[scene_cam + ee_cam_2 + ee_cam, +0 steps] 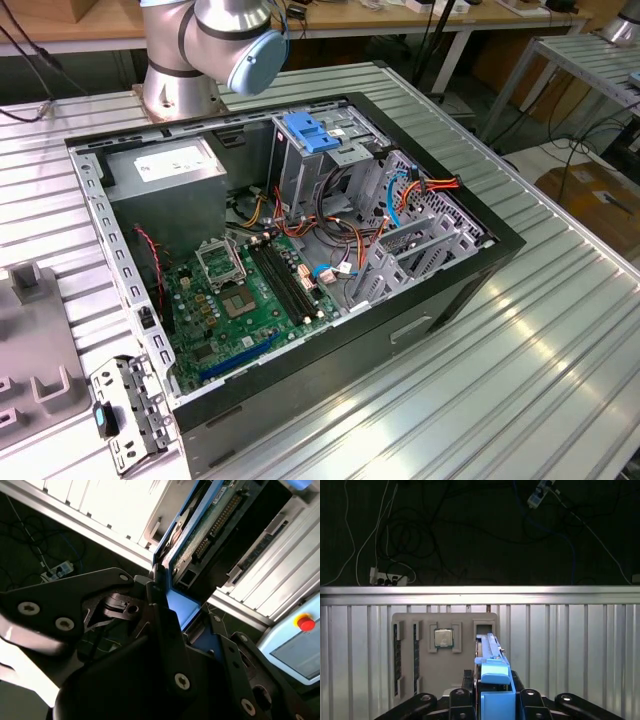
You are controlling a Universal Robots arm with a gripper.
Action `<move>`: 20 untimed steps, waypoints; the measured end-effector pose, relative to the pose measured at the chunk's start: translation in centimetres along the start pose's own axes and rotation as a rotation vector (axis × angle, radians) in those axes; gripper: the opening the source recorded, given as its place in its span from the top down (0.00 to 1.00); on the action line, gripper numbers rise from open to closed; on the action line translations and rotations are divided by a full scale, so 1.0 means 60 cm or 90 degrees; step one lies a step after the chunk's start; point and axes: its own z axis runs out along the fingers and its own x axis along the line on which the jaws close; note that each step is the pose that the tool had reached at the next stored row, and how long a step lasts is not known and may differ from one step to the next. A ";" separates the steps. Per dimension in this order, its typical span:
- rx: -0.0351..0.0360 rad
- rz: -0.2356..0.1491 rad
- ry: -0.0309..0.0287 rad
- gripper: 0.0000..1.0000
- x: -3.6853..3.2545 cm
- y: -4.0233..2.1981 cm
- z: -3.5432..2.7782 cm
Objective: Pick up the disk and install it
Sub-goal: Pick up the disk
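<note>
Above ribbed table (580, 645), gripper (492, 700) clamps disk (495, 677). Pickup seems done; install calls for aligning with cage (290, 175), twelve o'clock in case (500, 240).

An open computer case (400, 345) sits on a ribbed metal table (520, 380). A green board (215, 330) lies inside it.

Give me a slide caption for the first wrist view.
The gripper grips the blue-framed disk, with a grey parts tray on the ribbed metal table beyond.
</note>
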 end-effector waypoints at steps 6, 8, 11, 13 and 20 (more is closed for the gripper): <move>-0.0001 0.000 0.0000 0.63 0.000 0.000 -0.016; 0.0000 0.000 0.0000 0.63 0.000 0.000 -0.021; 0.0000 0.000 0.0000 0.63 0.000 0.000 -0.028; 0.0000 0.000 0.0000 0.63 0.000 0.000 -0.033; 0.0000 0.000 0.0000 0.63 0.000 0.000 -0.055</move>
